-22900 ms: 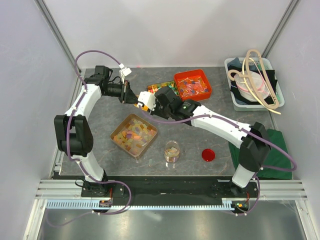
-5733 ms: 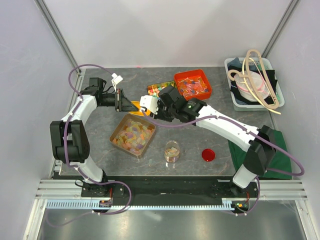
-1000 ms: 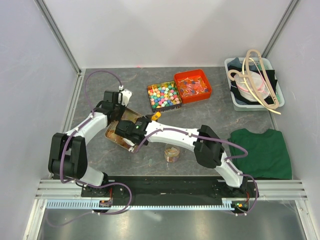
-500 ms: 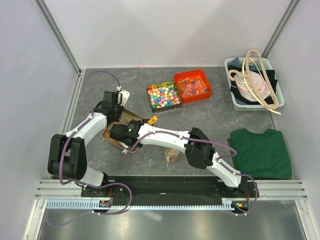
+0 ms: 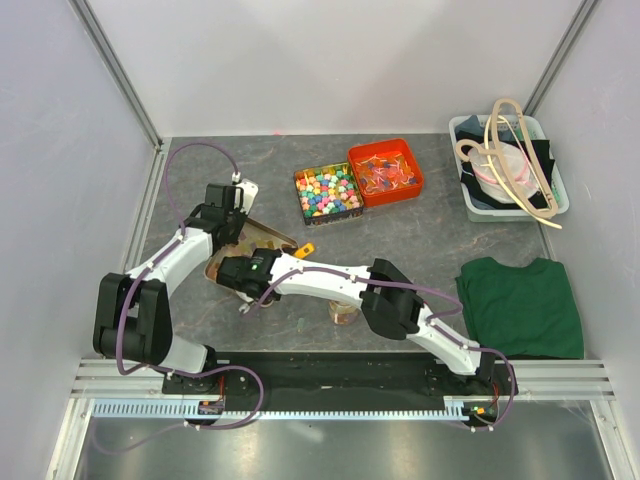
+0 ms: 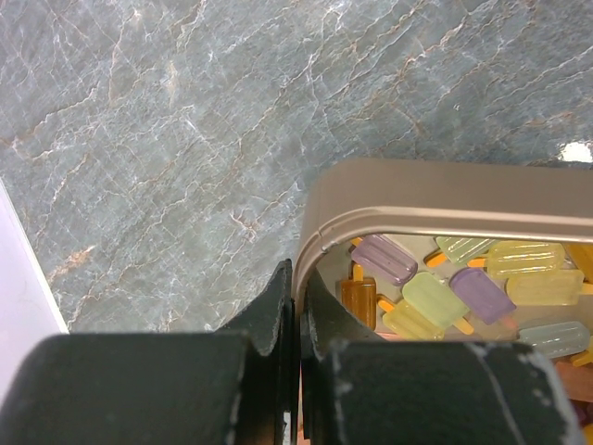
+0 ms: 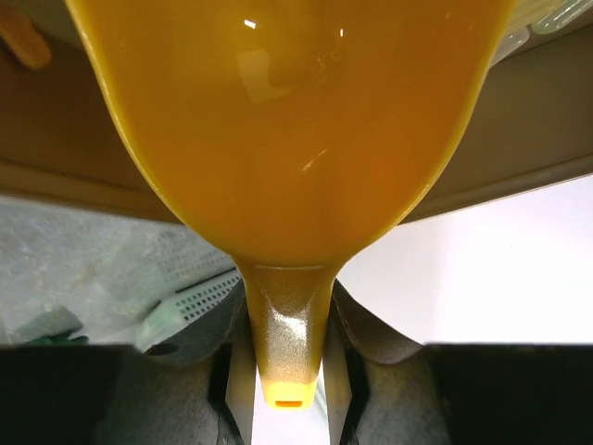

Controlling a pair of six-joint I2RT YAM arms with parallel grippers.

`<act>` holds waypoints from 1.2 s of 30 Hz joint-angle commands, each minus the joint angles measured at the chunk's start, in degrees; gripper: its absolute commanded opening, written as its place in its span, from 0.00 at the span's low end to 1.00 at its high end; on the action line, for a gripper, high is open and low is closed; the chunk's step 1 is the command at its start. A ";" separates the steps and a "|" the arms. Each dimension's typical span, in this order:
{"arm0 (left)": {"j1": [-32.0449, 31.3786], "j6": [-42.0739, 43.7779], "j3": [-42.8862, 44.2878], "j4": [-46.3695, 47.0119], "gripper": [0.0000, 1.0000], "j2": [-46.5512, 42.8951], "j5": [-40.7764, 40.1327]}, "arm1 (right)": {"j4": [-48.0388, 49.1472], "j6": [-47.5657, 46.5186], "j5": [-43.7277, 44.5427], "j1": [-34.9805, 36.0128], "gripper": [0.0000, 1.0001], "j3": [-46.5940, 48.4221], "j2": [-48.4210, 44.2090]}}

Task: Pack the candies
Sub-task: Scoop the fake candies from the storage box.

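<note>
Tan tray (image 6: 417,185) sits left of centre on the grey marbled table (image 6: 167,139). The candies (image 6: 443,289) lie inside it: flat translucent pieces on little sticks, in yellow, pale green, purple and amber.

The left gripper (image 6: 298,289) is pressed together on the tray's corner wall, 1 finger outside and 1 inside. The right gripper (image 7: 283,320) pinches the narrow handle of an orange scoop (image 7: 287,120). The scoop's bowl fills most of the right wrist view, with the tray's wall behind it. Cannot tell if any candies are in the scoop.

In the top view the right arm stretches across to the left, its wrist at the tray's near side, and the scoop bowl is hidden there.

At the back centre, a box of multicoloured star-shaped pieces touches a red-orange container (image 5: 386,170). A glass jar (image 5: 343,312) stands near the front edge, partly under the right arm. A green cloth (image 5: 520,305) lies on the right. A grey bin (image 5: 470,190) with beige loops sits in the back right corner.
</note>
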 commanded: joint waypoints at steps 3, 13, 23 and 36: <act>-0.31 -4.37 1.14 6.96 0.02 -1.57 0.35 | -0.35 8.22 -8.74 1.01 0.00 6.31 4.25; -0.31 -4.46 0.96 6.87 0.02 -1.04 0.00 | 5.27 16.83 -12.62 1.09 0.00 9.48 5.93; -0.31 -4.55 1.31 6.61 0.02 -0.08 -0.35 | 9.93 22.47 -13.85 1.36 0.00 9.66 5.93; -0.23 -4.73 1.05 6.52 0.02 0.36 -0.09 | 21.00 22.29 -9.99 4.17 0.00 7.74 8.04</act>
